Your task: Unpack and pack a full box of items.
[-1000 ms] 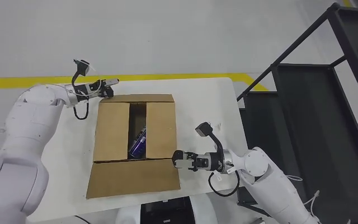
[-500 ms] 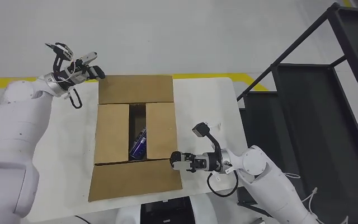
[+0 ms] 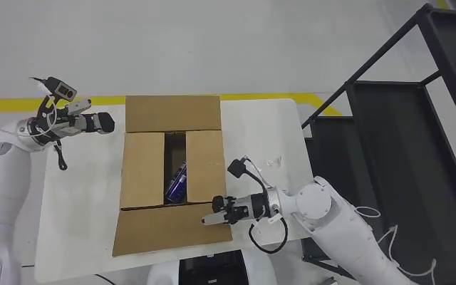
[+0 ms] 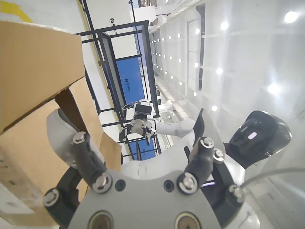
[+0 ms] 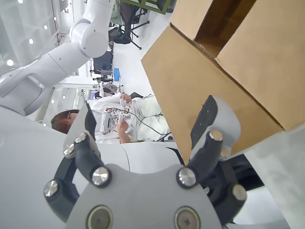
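Note:
A cardboard box (image 3: 146, 167) stands mid-table, its far flap (image 3: 172, 112) and near flap (image 3: 171, 228) folded outward. The two side flaps lie nearly closed, and a blue item (image 3: 177, 184) shows through the gap between them. My left gripper (image 3: 107, 122) is open and holds nothing, hovering just off the box's far left corner; the box (image 4: 35, 55) rises beside its fingers (image 4: 62, 125). My right gripper (image 3: 211, 219) is open at the near flap's right corner. One of its fingers (image 5: 214, 113) lies against that flap (image 5: 190, 79).
The white table (image 3: 256, 128) has bare room to the right of the box and along its left side. A black metal rack (image 3: 385, 128) stands beyond the table's right edge. A yellow floor line (image 3: 43, 103) runs behind the table.
The far flap has swung from upright to flat outward. My left gripper has pulled away to the left of the box. My right gripper has slid left along the near flap's edge.

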